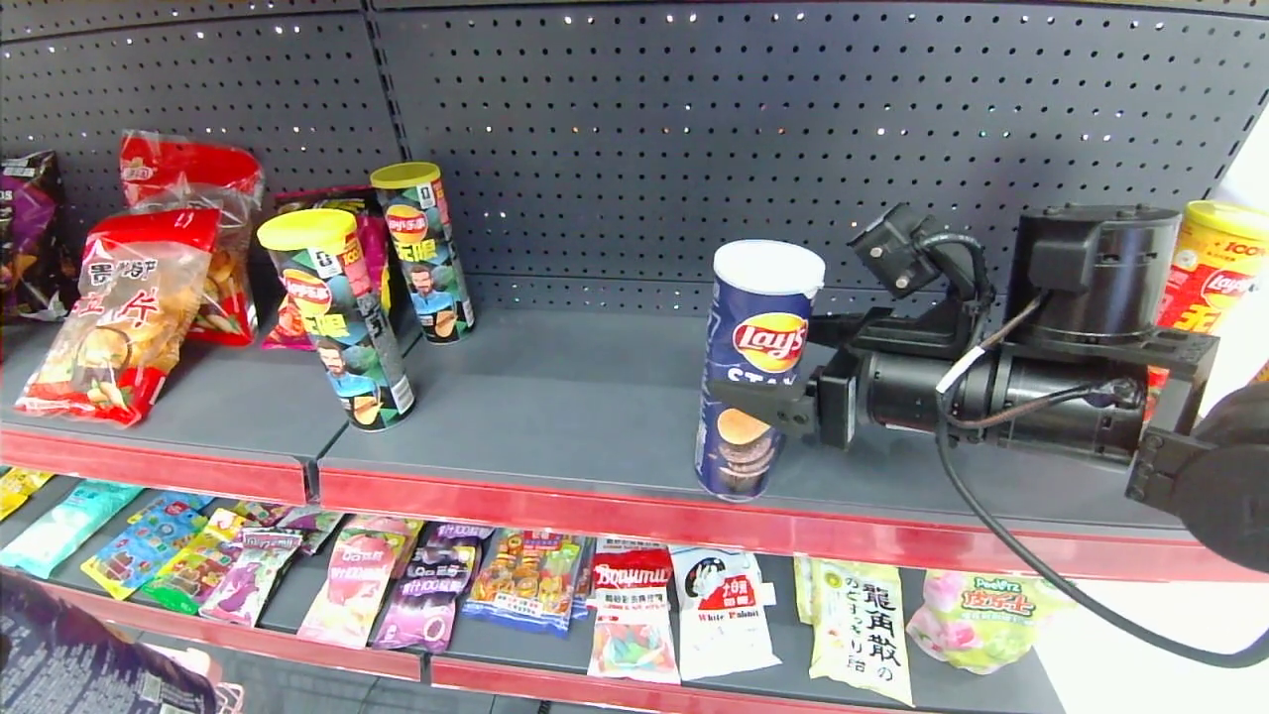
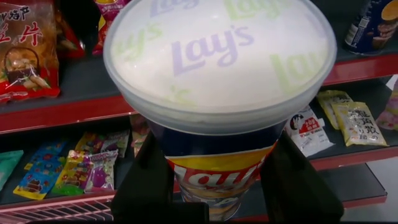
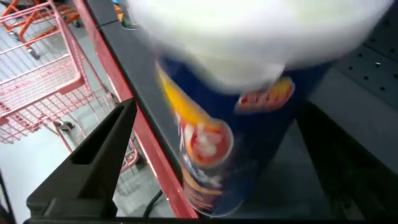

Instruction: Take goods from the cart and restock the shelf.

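Blue cardboard chip can with white plastic lid [image 1: 758,377] stands upright at lower centre of head view, on grey metal shelf with red front lip [image 1: 555,416], close to the lip. Right claw [image 1: 765,399] sits around its mid body, jaws spread. Right wrist view shows a strip of shelf lip between one finger [image 3: 93,155] and the can [image 3: 230,124]. Far finger hidden behind can in head view. Right arm lies level across shelf from right edge of frame, claw pointing frame-left.

Left wrist view adds a second blue chip can with white lid [image 2: 217,68], clamped by left claw [image 2: 217,186], fingers [image 2: 146,183] pressed on both sides, lower body cut off.

Pink wire cart [image 3: 37,74] sits upper left in right wrist view. Can is blurred there, print unreadable. Yellow-lidded can [image 1: 1214,263] half hidden behind right arm.
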Robot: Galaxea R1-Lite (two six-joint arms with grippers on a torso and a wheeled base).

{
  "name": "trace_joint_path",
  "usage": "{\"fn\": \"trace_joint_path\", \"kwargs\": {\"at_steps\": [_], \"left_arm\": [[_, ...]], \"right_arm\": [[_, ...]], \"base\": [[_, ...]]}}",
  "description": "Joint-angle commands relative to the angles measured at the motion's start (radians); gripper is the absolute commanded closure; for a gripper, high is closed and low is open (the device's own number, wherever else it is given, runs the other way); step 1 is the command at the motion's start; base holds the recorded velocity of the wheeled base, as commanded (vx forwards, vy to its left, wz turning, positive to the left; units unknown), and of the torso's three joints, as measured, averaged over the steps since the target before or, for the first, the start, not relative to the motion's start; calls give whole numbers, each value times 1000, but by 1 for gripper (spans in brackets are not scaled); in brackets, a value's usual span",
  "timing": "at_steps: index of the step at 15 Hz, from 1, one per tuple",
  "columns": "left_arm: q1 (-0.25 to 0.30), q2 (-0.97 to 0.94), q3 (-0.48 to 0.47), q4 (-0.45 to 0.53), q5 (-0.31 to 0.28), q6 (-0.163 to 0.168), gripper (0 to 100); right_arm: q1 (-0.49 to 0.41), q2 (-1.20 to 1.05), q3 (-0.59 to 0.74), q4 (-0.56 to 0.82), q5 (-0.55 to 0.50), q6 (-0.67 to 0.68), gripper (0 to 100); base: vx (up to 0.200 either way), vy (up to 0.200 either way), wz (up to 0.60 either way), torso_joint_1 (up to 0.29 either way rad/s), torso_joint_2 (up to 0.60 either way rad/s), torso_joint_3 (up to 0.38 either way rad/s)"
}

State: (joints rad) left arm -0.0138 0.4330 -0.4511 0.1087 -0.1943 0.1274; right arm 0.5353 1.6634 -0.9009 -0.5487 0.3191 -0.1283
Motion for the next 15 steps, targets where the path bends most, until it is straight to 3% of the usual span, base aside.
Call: {"fn": "trace_joint_path", "kwargs": {"at_steps": [1,7,10,12,14,15], "left_arm": [[0,0,-1,-1,-1,0,100],[-2,4,3,-1,-30,0,100],[-2,9,5,-1,-79,0,100],[-2,6,12,-1,-85,-5,100],[-2,-14,38,-1,-86,-6,100],[-2,-28,49,-1,-93,-6,100]], "right_arm": [[-25,-40,39,0,-23,1,0],[-37,-267,249,1,-46,18,0],[-37,-482,430,6,-127,16,0],[-55,-579,453,13,-192,16,0],[-129,-734,510,79,-250,13,0],[-192,-861,536,193,-267,13,0]], "base": [[0,0,0,0,0,0],[0,0,0,0,0,0],[0,0,0,0,0,0],[0,0,0,0,0,0],[0,0,0,0,0,0],[0,0,0,0,0,0]]}}
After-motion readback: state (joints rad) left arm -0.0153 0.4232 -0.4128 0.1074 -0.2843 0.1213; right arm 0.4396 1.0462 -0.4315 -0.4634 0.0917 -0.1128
